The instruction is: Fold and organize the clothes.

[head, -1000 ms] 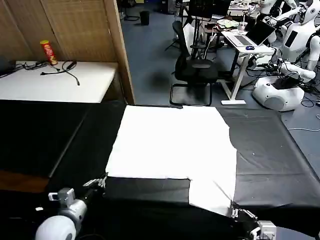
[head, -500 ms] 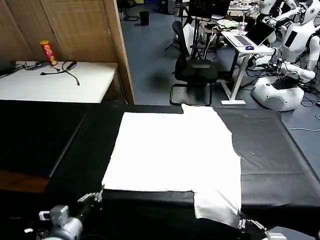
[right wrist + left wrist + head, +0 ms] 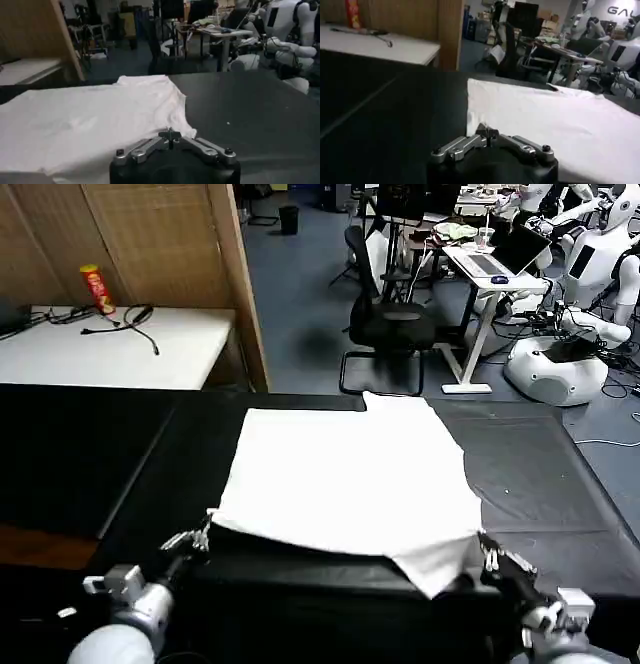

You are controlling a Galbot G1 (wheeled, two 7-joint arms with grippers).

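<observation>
Left fingers (image 3: 196, 536): pressed together, pinching the shirt's (image 3: 345, 479) near-left hem corner.
Right fingers (image 3: 489, 556): pinching the near-right corner.
Shirt: plain side up, mid-table (image 3: 90, 454), near edge raised.
Why: likely both corners are held level to fold the near side away evenly.

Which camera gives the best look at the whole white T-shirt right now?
The head view: the white T-shirt lies spread across the black table cloth, every edge visible, with the left gripper and right gripper at its near corners. The left wrist view shows the shirt's left part, the right wrist view its right part.
</observation>
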